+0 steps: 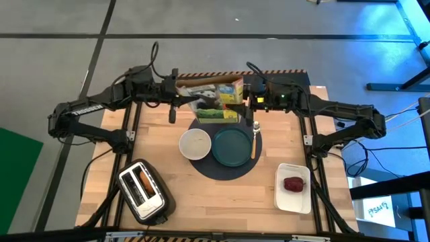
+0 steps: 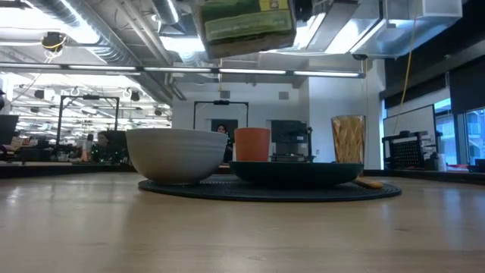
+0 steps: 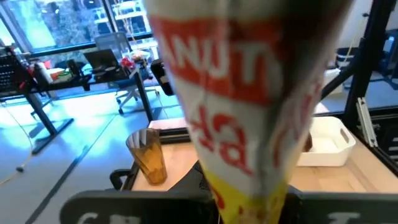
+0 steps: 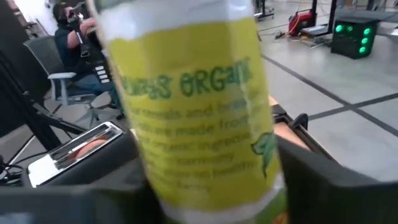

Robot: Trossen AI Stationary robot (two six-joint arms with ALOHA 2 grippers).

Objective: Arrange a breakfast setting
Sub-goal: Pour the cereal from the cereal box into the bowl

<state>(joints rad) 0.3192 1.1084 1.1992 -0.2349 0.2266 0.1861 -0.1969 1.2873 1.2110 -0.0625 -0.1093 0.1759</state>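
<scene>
Holding a cereal box [image 1: 222, 101] between them above the table's far side, the left gripper [image 1: 191, 101] and right gripper [image 1: 250, 99] each pinched one end. Below and nearer than the grippers, the white bowl [image 1: 195, 144] and teal plate [image 1: 232, 146] sat on the dark mat [image 1: 222, 171], the spoon [image 1: 255, 140] beside the plate.

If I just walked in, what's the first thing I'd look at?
Probably the yellow-and-green cereal box, held up in the air at the far side of the table between the left gripper and the right gripper. Under it, on the round dark mat, a white bowl sits beside a teal plate. A dark-red fruit lies on a white tray at the right.
</scene>
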